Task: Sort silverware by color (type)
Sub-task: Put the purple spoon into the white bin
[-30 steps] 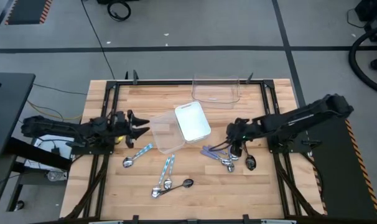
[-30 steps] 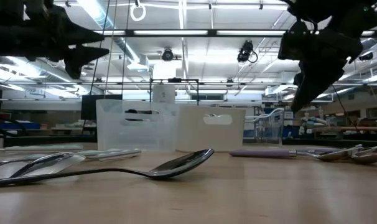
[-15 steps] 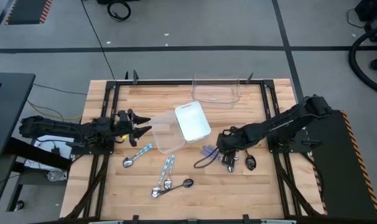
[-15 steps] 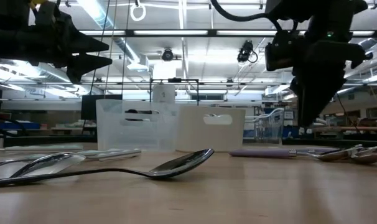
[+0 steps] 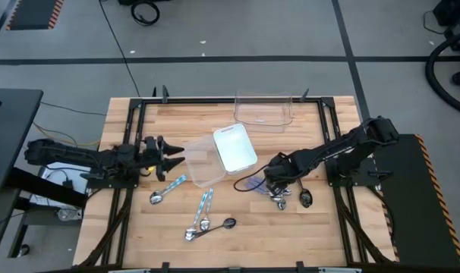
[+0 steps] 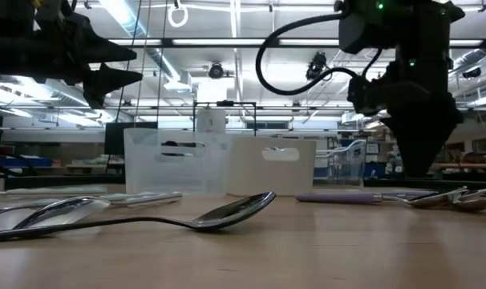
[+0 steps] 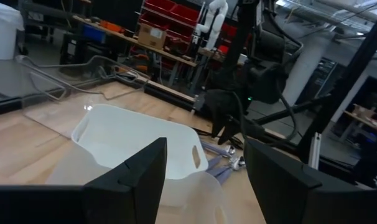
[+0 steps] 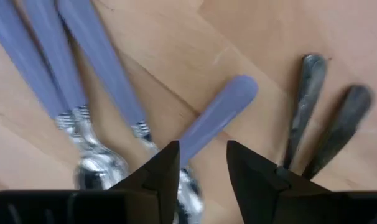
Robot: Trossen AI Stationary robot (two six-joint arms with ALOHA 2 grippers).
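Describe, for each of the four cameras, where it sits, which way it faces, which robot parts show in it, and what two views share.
High view: overhead, facing straight down; both arms, left hand open, right hand over the purple-handled spoons.
Low view: at tabletop height, facing level across the wooden table; arms enter from above.
Left wrist view: on the left arm, facing the white container; its own fingers show.
Right wrist view: on the right arm, facing down at purple-handled spoons; open fingers show.
Shared: those spoons, in the high and right wrist views.
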